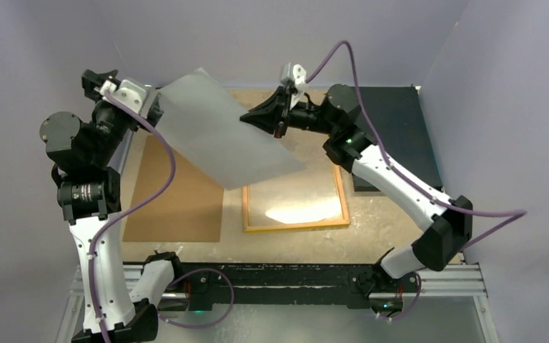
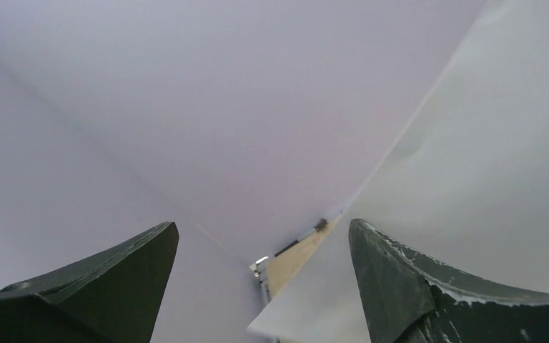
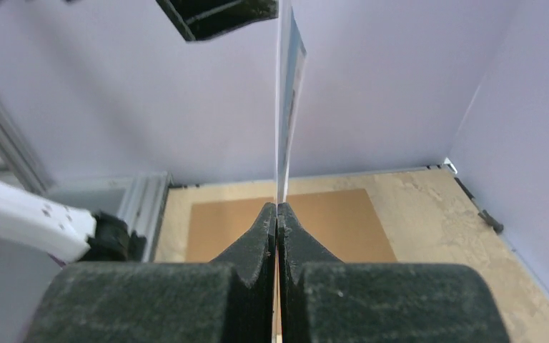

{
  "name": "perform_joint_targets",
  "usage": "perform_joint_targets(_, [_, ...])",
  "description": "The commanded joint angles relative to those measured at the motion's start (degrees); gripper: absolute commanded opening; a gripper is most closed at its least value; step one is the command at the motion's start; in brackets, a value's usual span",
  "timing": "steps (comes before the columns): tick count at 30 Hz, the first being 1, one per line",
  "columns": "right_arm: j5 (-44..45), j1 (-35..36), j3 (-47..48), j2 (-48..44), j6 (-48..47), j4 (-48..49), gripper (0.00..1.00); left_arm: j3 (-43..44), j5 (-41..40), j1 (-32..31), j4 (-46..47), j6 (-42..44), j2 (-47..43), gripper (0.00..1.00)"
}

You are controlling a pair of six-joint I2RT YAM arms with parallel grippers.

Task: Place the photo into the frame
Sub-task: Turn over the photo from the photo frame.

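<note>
The photo [image 1: 225,132] hangs tilted in the air above the table, its plain white back facing up. My right gripper [image 1: 246,116] is shut on its right edge. In the right wrist view the photo [image 3: 286,86] stands edge-on out of the closed right gripper [image 3: 277,207], with a strip of blue print showing. My left gripper [image 2: 261,225] is open at the photo's far left corner; the sheet [image 2: 486,143] lies beside its right finger [image 2: 393,286], unclamped. The yellow-bordered frame [image 1: 297,226] lies flat on the table below the photo's low end.
A brown backing board [image 1: 175,193] lies left of the frame and also shows in the right wrist view [image 3: 329,221]. A dark mat [image 1: 393,128] lies at the back right under the right arm. Lilac walls enclose the table.
</note>
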Motion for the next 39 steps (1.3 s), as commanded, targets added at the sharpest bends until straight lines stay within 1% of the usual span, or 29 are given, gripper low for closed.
perform_joint_targets(1, [9.8,-0.7,7.1,-3.9,11.8,-15.2,0.0,2.5,-14.7,-0.3,8.3,-9.6,2.0,0.89])
perform_joint_targets(3, [13.9,-1.7,9.5,-4.0,14.2,-23.3,0.0,2.5,-19.3,-0.2,9.3,-11.9,2.6,0.91])
perform_joint_targets(5, [16.2,-3.7,9.9,-3.9,16.9,-27.8,0.0,2.1,-22.1,-0.2,9.8,-12.8,2.9,0.92])
perform_joint_targets(7, [17.0,-6.2,9.1,-3.2,18.5,-31.1,0.0,1.8,-22.4,-0.2,8.5,-13.1,3.4,0.94])
perform_joint_targets(9, [17.7,-9.2,6.3,-3.2,20.4,-32.1,0.0,1.9,-21.6,-0.2,5.3,-13.2,4.3,0.95])
perform_joint_targets(14, [16.9,-16.6,-3.5,-3.4,23.8,-29.2,0.0,-0.2,-17.1,-0.2,-4.2,-10.3,7.5,0.97])
perform_joint_targets(17, [16.1,-20.1,-7.4,-2.2,24.3,-26.7,0.0,-1.4,-14.2,-0.2,-10.8,-8.2,10.2,0.99])
perform_joint_targets(23, [17.6,-24.5,-12.3,0.7,25.2,-22.2,0.0,-7.5,-9.4,-0.2,-14.8,-4.5,11.2,1.0])
perform_joint_targets(26, [18.8,-25.9,-14.0,1.3,25.8,-19.9,0.0,-8.6,-9.1,-0.5,-18.3,-2.4,13.3,1.0])
perform_joint_targets(31, [20.5,-26.9,-13.9,3.2,25.0,-19.5,0.0,-10.6,-10.1,-0.9,-19.0,-1.5,15.4,1.0])
perform_joint_targets(35, [21.3,-27.2,-15.6,4.2,26.7,-16.7,0.0,-11.6,-10.8,-1.4,-18.9,-1.2,16.4,1.0])
perform_joint_targets(39, [20.1,-27.2,-17.0,5.9,27.6,-14.8,0.0,-12.9,-10.6,-1.7,-18.3,-0.4,15.8,1.0])
